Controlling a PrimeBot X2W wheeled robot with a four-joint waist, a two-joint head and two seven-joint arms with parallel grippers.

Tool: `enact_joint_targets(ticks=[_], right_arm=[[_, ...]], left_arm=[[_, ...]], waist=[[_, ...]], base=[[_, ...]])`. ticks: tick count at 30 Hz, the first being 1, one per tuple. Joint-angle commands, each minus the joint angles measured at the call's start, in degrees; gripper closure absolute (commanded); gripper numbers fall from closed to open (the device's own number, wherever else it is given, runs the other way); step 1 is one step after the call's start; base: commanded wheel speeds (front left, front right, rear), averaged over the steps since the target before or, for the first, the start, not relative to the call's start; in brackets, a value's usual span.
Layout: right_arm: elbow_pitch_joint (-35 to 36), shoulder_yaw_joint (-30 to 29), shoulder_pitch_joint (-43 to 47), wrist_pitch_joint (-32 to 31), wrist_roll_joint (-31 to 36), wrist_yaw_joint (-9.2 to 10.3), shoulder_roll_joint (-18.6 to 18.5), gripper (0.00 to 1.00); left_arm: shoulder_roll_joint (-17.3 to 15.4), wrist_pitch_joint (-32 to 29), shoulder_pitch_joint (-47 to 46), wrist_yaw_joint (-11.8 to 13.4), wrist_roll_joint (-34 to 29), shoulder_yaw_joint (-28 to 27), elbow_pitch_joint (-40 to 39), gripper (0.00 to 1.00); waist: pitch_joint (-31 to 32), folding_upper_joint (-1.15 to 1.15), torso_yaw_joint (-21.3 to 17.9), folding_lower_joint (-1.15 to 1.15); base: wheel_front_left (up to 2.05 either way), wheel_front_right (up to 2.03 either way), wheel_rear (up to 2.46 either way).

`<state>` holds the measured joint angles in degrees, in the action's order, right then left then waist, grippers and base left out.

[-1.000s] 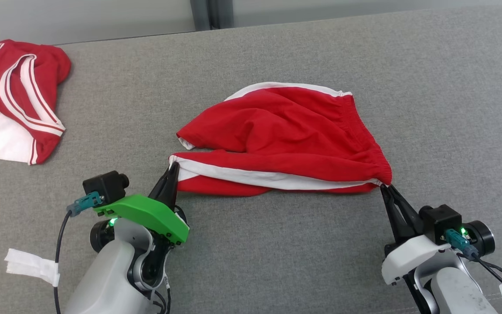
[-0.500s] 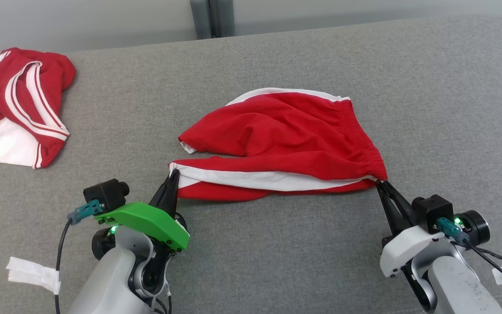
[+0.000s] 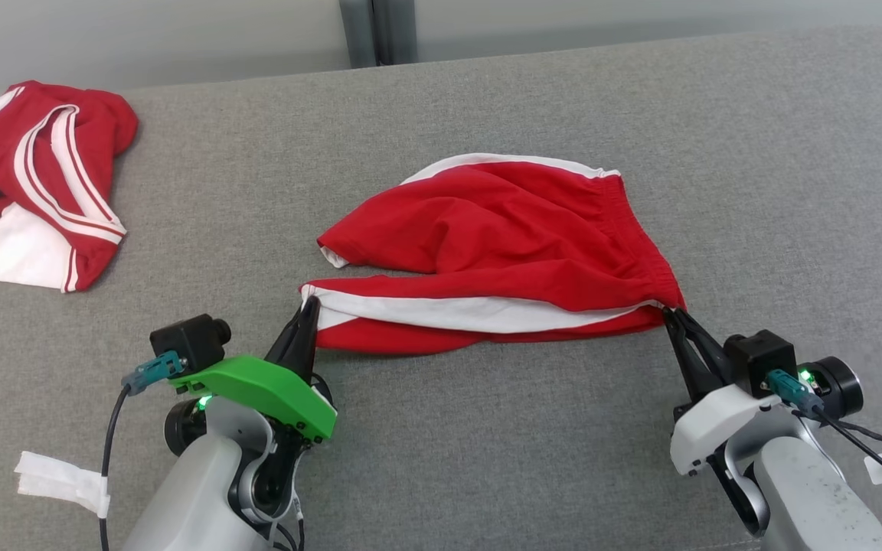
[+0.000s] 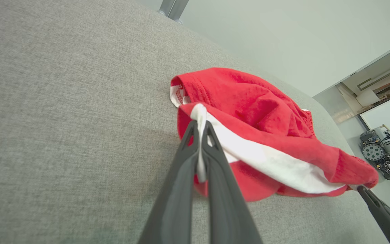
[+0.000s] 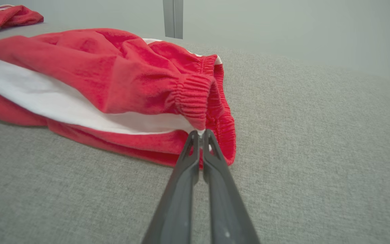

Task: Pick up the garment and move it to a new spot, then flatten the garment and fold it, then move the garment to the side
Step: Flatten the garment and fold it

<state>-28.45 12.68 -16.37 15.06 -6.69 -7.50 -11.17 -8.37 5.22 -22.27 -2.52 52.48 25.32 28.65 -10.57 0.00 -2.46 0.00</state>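
Red shorts (image 3: pixel 502 245) are seen bunched at the centre of a grey cushion (image 3: pixel 487 444). They are not yet flattened or folded, and the move aside is judged to be left as well. The left gripper (image 3: pixel 308 304), at 7 o'clock, is clamped on the white-striped hem corner. The right gripper (image 3: pixel 669 312), at 4 o'clock, is pinched on the waistband corner.

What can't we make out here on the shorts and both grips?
- Head view: underside of the red shorts, hidden by their own folds.
- Wrist views: how deep the cloth sits in the left gripper and right gripper; the shut jaws cover it.
- Head view: second garment, cut off by the left edge; its lettering too small.
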Motion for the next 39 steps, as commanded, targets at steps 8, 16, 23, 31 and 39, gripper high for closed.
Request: enact_joint_targets(ticks=[8, 16, 23, 31, 39], right_arm=[[-2.0, 0.4, -2.7, 0.2, 0.4, 0.02, -0.9, 0.0], [-2.5, 2.1, -3.5, 0.2, -0.2, 0.02, -1.0, 0.82], [-1.0, 2.7, -3.4, 0.2, -1.6, 0.02, -1.2, 1.0], [6.0, 4.1, -3.7, 0.2, -5.8, 0.02, -2.8, 1.0], [18.5, 4.4, -2.1, 0.2, -9.3, 0.02, -6.2, 1.0]], left_arm=[[-0.2, 0.3, -0.1, 0.0, 0.1, 0.2, 0.0, 1.0], [-0.2, 0.5, -0.5, 0.0, 0.2, 0.3, 0.1, 1.0], [-0.5, 1.8, -1.0, -0.3, 0.3, -0.2, -0.8, 1.0], [-1.3, 4.4, -1.0, -0.7, 0.1, -1.4, -5.6, 1.0], [-2.4, 6.9, 1.7, 0.1, 0.7, -3.7, -17.5, 1.0]], waist=[[-0.3, 0.0, 0.3, 0.0], [-0.6, 0.0, 0.4, 0.0], [-0.4, 0.0, -0.1, 0.0], [1.2, 0.0, -0.7, 0.0], [4.2, 0.0, -1.3, 0.0]], base=[[0.0, 0.0, 0.0], [0.0, 0.0, 0.0], [0.0, 0.0, 0.0], [0.0, 0.0, 0.0], [0.0, 0.0, 0.0]])
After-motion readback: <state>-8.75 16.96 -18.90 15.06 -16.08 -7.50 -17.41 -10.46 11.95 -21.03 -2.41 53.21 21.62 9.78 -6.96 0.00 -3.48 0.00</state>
